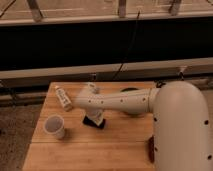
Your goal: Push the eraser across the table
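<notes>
The eraser is a flat black block lying on the light wooden table, near its middle. My white arm reaches in from the right across the table. My gripper points down at the end of the arm, closed on the eraser and holding it. The arm's end hides part of the eraser.
A white cup stands left of the eraser. A pale whitish block lies at the back left. A dark red elongated thing lies at the right, by my arm. A green bowl is mostly hidden behind the arm.
</notes>
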Available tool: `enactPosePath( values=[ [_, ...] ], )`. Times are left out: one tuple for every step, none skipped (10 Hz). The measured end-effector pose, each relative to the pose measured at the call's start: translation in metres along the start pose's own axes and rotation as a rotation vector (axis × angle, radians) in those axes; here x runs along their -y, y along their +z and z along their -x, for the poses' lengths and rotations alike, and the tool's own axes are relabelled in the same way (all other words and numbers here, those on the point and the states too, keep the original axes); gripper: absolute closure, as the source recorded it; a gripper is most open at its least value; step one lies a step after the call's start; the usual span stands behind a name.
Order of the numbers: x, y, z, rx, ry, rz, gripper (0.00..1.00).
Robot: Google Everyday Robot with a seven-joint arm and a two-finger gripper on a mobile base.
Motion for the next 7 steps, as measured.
enactPosePath(
  values=[
    [0.0068, -0.0002, 0.0034, -0.001, -0.014, -0.001, 0.97],
    [0.0081, -0.0001, 0.0054, -0.001, -0.019, -0.001, 0.97],
    [0.0072, -0.0008, 0.0042, 0.0, -0.016, -0.001, 0.97],
    [0.0072, -0.0011, 0.0046, -0.001, -0.017, 0.0, 0.97],
    [0.0074, -0.0012, 0.0045, 0.0, -0.017, 0.0, 0.97],
    [0.0101, -0.0011, 0.006, -0.001, -0.026, 0.0, 0.97],
    [0.0156, -0.0008, 0.01, -0.001, -0.04, 0.0, 0.97]
  ],
)
